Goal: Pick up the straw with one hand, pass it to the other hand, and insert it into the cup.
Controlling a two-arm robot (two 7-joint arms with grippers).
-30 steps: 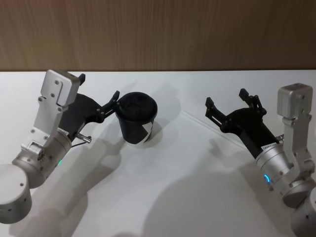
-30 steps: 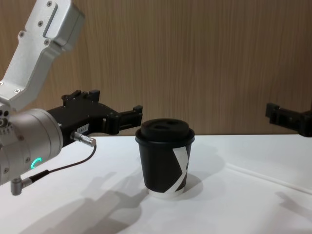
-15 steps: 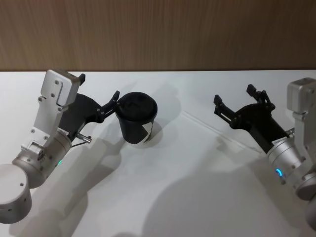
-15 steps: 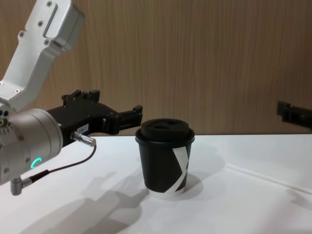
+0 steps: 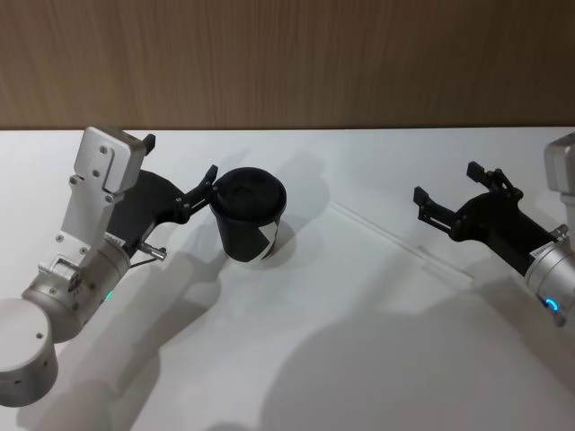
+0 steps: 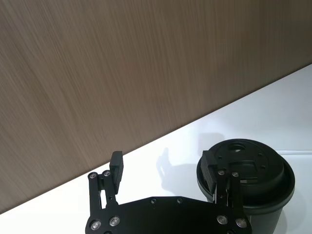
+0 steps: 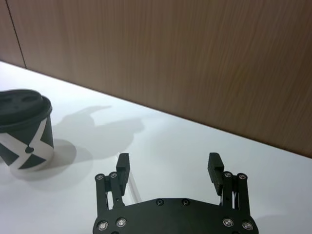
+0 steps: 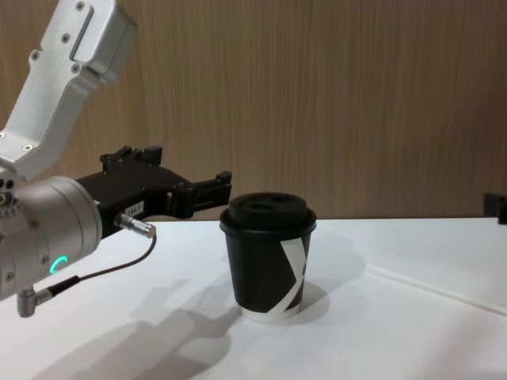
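The black cup [image 5: 251, 215] with its domed lid and white X stripe stands upright left of the table's middle, also seen as cup [image 8: 269, 257], cup [image 6: 246, 170] and cup [image 7: 24, 129]. The thin white straw [image 5: 395, 240] lies flat on the table to its right, slanting toward the front right; the chest view shows the straw [image 8: 432, 288] too. My left gripper [image 5: 180, 159] hovers open just left of the cup's lid, one fingertip close to the rim, nothing between its fingers [image 6: 116, 165]. My right gripper [image 5: 446, 181] is open above the straw's right end, holding nothing.
A white tabletop [image 5: 296, 359] runs back to a wooden wall [image 5: 287, 63]. My left arm's silver wrist [image 8: 40, 233] with its black cable fills the near left in the chest view.
My right gripper has drawn back to the right, still open and empty. The left gripper, cup and straw have not moved.
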